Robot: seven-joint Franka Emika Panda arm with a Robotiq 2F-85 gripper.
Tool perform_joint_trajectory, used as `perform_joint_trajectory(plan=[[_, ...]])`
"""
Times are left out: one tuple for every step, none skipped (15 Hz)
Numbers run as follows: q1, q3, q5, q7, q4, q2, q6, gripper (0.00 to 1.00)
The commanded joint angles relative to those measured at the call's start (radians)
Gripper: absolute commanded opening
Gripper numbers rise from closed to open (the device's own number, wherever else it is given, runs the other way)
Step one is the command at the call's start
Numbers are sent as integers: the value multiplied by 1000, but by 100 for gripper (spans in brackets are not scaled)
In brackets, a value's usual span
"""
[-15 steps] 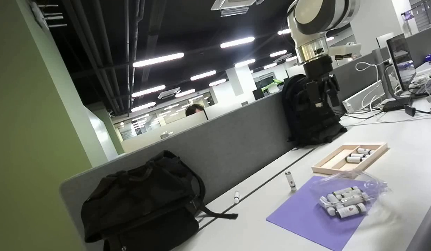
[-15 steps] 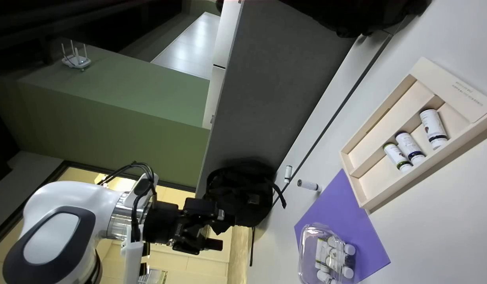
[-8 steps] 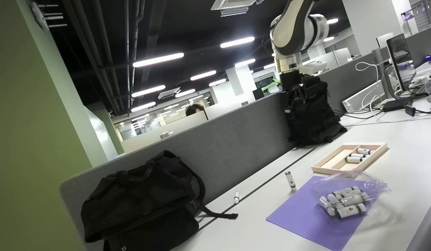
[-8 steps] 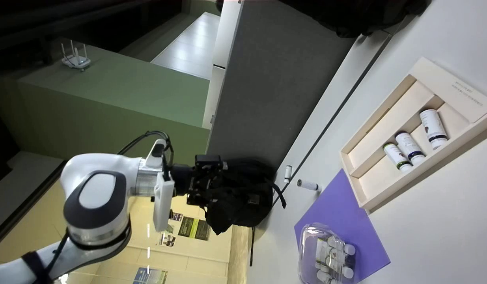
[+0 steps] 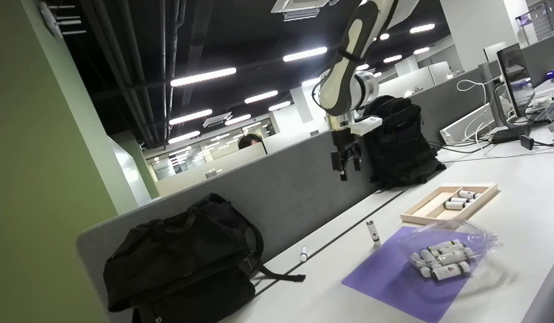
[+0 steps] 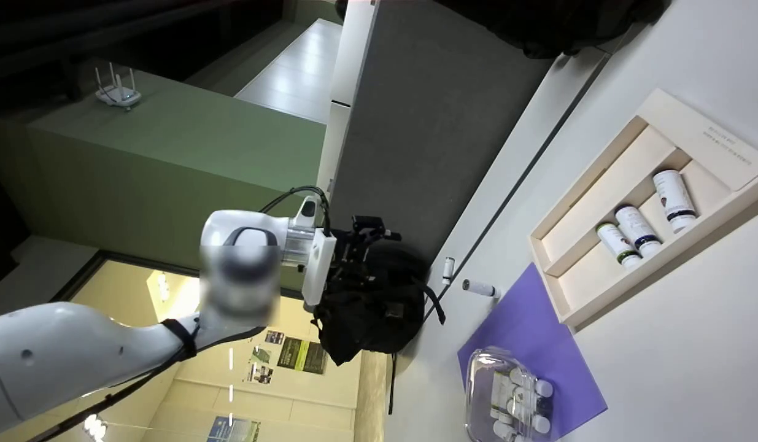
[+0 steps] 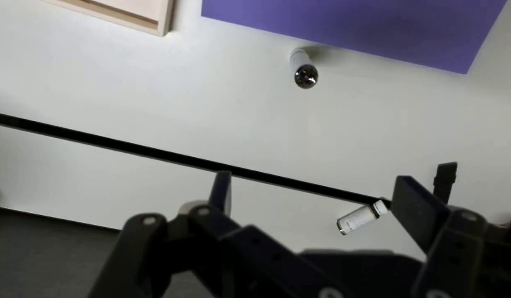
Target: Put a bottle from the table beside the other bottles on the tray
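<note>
You're lowering the black two-fingered gripper (image 7: 315, 190), jaws spread and empty, toward the grey-white table (image 7: 156, 91), apparently beginning the reach; the slim whitish vial (image 7: 303, 68) is standing just beside the flat purple mat (image 7: 363, 22).

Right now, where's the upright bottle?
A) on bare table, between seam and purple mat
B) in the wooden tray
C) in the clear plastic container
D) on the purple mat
A: the wrist view shows the bottle standing on the table, between the dark seam and the purple mat.
</note>
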Motion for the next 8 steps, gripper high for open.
perform_joint_trajectory(plan=[[-2, 36, -10, 6, 159, 158, -75, 100], [0, 42, -13, 4, 180, 187, -90, 100], [2, 44, -21, 4, 195, 212, -105, 100], [1, 47, -23, 2, 208, 233, -122, 100], [-1, 48, -22, 0, 221, 252, -140, 100], [-2, 44, -27, 2, 228, 269, -152, 100], [-5, 44, -27, -2, 237, 283, -164, 100], [-4, 39, -34, 1, 243, 296, -176, 100]])
